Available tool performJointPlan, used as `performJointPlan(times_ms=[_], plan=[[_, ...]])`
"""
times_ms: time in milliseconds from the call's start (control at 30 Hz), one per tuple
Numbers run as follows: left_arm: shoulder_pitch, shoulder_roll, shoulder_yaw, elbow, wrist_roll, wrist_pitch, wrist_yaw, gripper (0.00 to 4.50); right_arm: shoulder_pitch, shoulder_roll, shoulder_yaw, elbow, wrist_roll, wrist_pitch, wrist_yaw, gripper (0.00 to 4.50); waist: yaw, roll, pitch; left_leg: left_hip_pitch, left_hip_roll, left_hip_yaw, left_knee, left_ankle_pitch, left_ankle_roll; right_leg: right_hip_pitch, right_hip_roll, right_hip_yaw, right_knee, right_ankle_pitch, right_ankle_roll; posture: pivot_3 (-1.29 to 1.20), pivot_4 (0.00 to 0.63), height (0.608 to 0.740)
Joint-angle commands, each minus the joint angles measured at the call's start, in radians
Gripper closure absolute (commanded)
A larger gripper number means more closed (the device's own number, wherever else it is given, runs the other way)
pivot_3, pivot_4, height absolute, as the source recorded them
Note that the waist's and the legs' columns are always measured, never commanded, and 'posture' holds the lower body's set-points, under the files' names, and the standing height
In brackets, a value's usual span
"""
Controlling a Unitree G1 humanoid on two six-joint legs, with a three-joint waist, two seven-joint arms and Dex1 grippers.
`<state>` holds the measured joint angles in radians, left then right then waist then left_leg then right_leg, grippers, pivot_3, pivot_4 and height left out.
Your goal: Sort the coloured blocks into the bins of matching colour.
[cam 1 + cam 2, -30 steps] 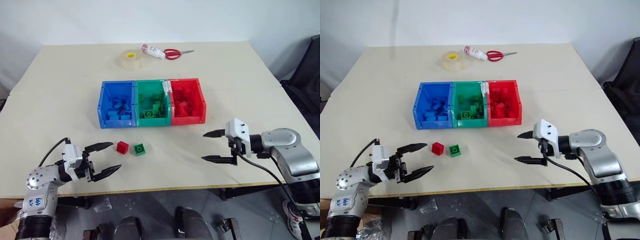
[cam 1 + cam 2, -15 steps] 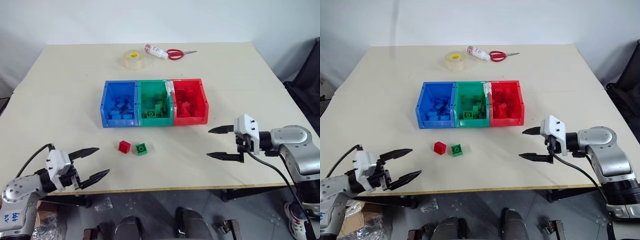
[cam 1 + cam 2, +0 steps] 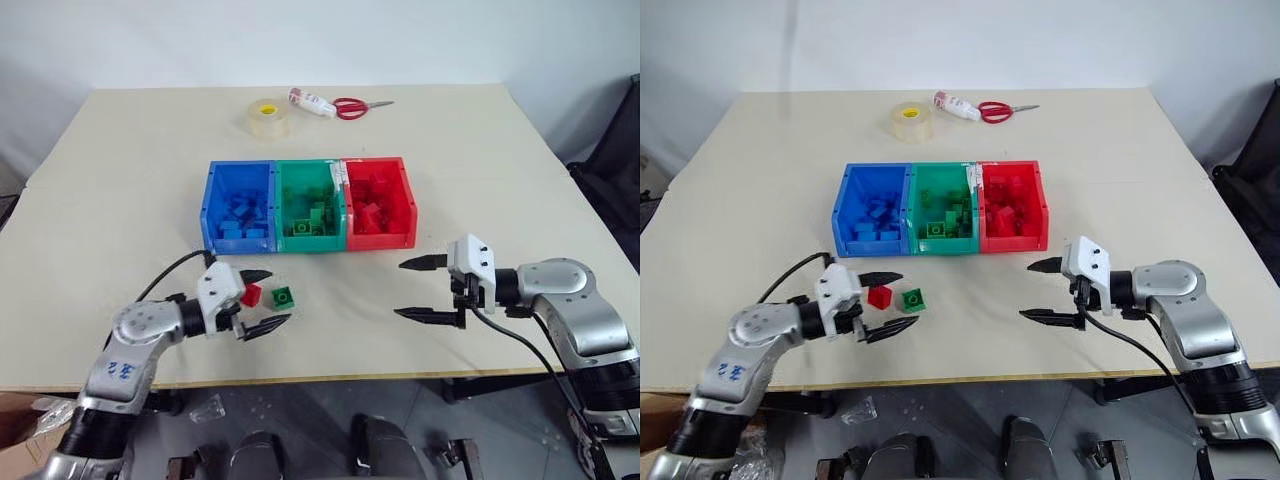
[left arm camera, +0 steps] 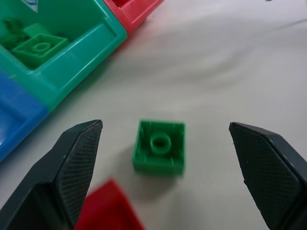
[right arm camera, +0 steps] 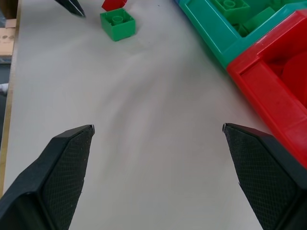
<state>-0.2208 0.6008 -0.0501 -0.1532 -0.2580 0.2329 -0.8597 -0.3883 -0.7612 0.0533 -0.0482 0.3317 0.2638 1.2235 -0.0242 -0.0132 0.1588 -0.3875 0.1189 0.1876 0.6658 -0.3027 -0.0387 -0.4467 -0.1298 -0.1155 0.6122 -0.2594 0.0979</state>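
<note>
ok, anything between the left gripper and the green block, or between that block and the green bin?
Nothing visible. The left gripper is open, with the green block on bare table ahead between its fingers. The red block sits beside it, toward one finger, off the line. Bare table runs from the block to the green bin.

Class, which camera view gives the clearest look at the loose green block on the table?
The left wrist view: the green block lies large between the open left pincer fingers, its hollow underside plain. Both eye views show it small, beside the red block. The right wrist view shows it far off, near that red block.
</note>
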Motion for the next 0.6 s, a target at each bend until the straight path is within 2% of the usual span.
performJointPlan(times_ms=[33, 133, 333, 467, 600], plan=[[-0.039, -0.009, -0.043, 0.006, 0.041, 0.034, 0.020, 0.00, 0.017, 0.003, -0.016, -0.051, 0.008, -0.001, -0.025, 0.02, -0.001, 0.000, 0.000, 0.000, 0.000, 0.000, 0.000, 0.000, 0.000, 0.000, 0.000, 0.000, 0.000, 0.000, 0.000, 0.00, 0.150, 0.740], [-0.078, 0.019, -0.094, 0.027, 0.109, 0.064, 0.019, 0.00, 0.034, 0.003, -0.023, -0.068, 0.014, 0.002, -0.044, 0.02, -0.002, 0.000, 0.000, 0.000, 0.000, 0.000, 0.000, 0.000, 0.000, 0.000, 0.000, 0.000, 0.000, 0.000, 0.000, 0.00, 0.150, 0.740], [-0.123, 0.064, -0.135, -0.009, 0.160, 0.159, 0.004, 0.00, 0.068, 0.003, -0.032, -0.089, 0.017, -0.003, -0.075, 0.02, 0.000, 0.000, 0.000, 0.000, 0.000, 0.000, 0.000, 0.000, 0.000, 0.000, 0.000, 0.000, 0.000, 0.000, 0.000, 0.00, 0.150, 0.740], [-0.133, 0.075, -0.134, -0.017, 0.177, 0.148, 0.007, 0.88, 0.070, 0.007, -0.027, -0.083, 0.014, -0.010, -0.088, 0.00, -0.001, 0.000, 0.000, 0.000, 0.000, 0.000, 0.000, 0.000, 0.000, 0.000, 0.000, 0.000, 0.000, 0.000, 0.000, 0.00, 0.150, 0.740], [-0.144, 0.065, -0.133, -0.010, 0.182, 0.126, 0.007, 2.23, 0.060, 0.013, -0.022, -0.070, 0.010, -0.017, -0.096, 0.00, 0.000, 0.000, 0.000, 0.000, 0.000, 0.000, 0.001, 0.000, 0.000, 0.000, 0.000, 0.000, 0.000, 0.000, 0.000, 0.00, 0.150, 0.740]])
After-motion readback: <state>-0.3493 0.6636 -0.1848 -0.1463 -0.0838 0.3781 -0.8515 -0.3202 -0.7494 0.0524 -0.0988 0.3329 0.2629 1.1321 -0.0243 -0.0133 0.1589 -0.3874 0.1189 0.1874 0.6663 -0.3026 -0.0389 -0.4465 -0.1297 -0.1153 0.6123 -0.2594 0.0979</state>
